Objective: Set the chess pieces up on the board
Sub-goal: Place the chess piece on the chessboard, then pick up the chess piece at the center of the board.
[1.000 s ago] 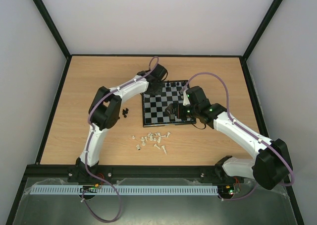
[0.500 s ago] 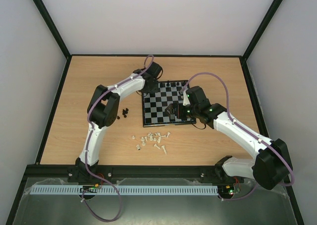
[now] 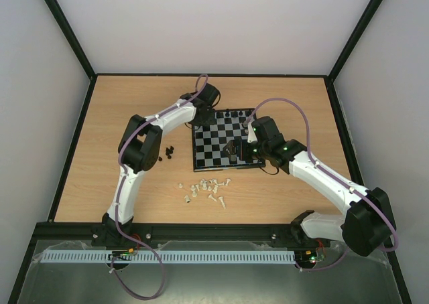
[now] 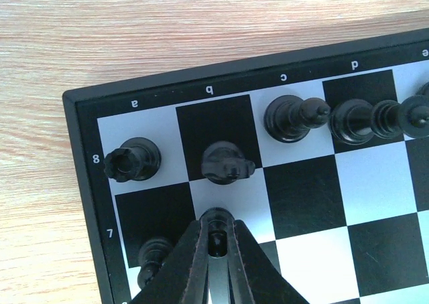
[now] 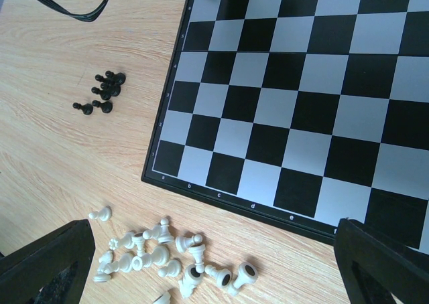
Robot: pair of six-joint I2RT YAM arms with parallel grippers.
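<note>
1. Nearest you, the white pieces [image 5: 167,254] lay in a loose heap on the bench [image 3: 120,116], just off the near edge of the board [image 5: 281,90]. Several were tipped over, and none stood on a square.
2. Your right gripper [image 3: 234,150] hung over the board's near right part, jaws released wide and holding nothing.
3. Left of the board, a small cluster of spare black pawns [image 5: 102,92] sat on the bench.
4. At the far left corner, your left gripper [image 4: 216,228] had its jaws clenched on one black pawn [image 4: 216,218]. It was over the white square just near of the knight [image 4: 226,163], beside a neighbour pawn [image 4: 155,249] on the edge file. I could not tell whether its base touched the square.
5. I judged the step in hand to be filling the black pawn row. The next move called for settling that pawn, releasing it, and lifting straight up clear of the knight and the rook [image 4: 131,162]. After that you needed another pawn from the cluster.
</note>
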